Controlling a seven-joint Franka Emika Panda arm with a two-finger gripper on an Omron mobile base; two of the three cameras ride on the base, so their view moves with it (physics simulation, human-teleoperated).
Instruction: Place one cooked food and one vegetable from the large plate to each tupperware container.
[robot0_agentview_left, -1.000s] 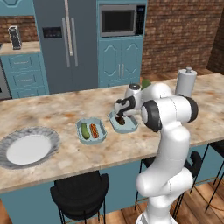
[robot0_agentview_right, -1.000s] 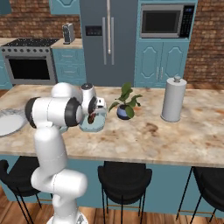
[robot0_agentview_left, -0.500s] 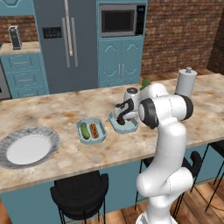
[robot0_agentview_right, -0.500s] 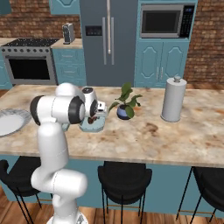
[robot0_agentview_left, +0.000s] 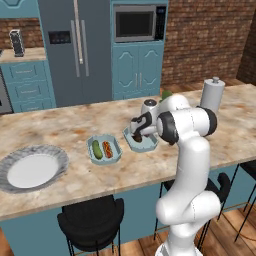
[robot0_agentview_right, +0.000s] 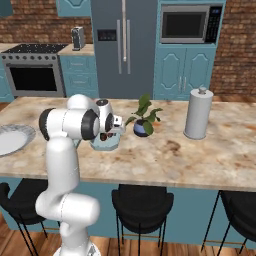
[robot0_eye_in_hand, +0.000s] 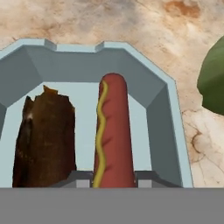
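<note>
Left base view: the fingers (robot0_agentview_left: 138, 134) hang low over the right tupperware container (robot0_agentview_left: 141, 141) on the worktop (robot0_agentview_left: 75, 131); the left container (robot0_agentview_left: 104, 149) holds a green vegetable and a hot dog; the large plate (robot0_agentview_left: 32, 167) lies well left. Right base view: the fingers (robot0_agentview_right: 104, 136), closed, grip a dark reddish item over that container (robot0_agentview_right: 106, 143). Hand view: the container (robot0_eye_in_hand: 159, 109) holds a hot dog (robot0_eye_in_hand: 113, 131) gripped by the fingers, beside a charred brown piece (robot0_eye_in_hand: 43, 140)

Hand (robot0_agentview_left: 137, 134) — low (fingers closed)
</note>
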